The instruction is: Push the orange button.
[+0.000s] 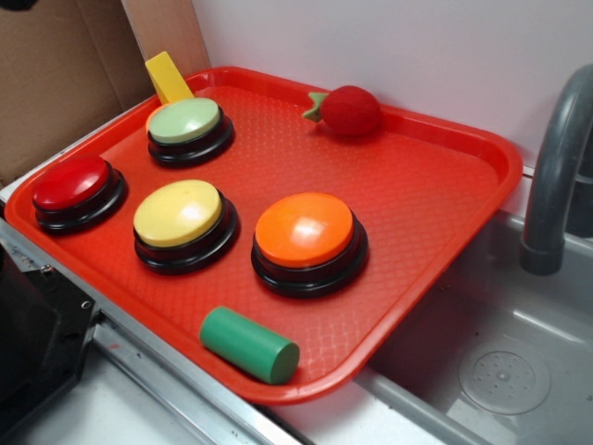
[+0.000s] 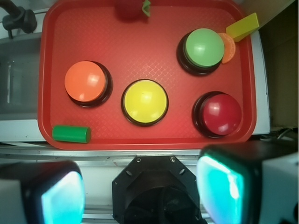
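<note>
The end effector (image 2: pixel 140 191), fingers spread, is hovering short of the tray (image 2: pixel 140 37), needing a centred descent onto the orange button (image 2: pixel 85 81).

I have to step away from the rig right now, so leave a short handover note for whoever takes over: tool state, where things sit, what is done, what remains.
Tool: open, holding nothing, above the near edge of the red tray, not over any button.
Orange button: on the tray, beside the yellow button, with the green cylinder lying in front of it. Nothing is touching it.
Also on the tray: red button, green button, strawberry toy, yellow block.
Done: nothing that shows; the button looks unpressed.
Left: move over the orange button, come down and press it.
</note>
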Motion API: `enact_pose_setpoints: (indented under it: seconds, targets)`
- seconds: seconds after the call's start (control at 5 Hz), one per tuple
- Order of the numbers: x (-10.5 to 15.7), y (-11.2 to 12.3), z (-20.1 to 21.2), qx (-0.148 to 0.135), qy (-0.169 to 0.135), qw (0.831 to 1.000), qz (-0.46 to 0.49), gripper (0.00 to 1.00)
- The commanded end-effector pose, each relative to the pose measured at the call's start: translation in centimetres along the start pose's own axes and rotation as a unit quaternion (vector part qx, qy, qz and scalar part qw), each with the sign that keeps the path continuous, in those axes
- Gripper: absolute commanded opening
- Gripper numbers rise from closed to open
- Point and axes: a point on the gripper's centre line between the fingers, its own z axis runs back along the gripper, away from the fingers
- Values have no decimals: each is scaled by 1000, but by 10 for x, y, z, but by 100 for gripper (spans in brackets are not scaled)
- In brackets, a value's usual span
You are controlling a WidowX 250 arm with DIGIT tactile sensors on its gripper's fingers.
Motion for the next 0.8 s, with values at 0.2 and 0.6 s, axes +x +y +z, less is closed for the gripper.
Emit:
enact_pose_setpoints:
  seconds: [0.2, 0.6]
  targets:
    - [45, -47, -39, 59, -5, 990, -131, 100]
    - [70, -89, -115, 52, -50, 932, -355, 100]
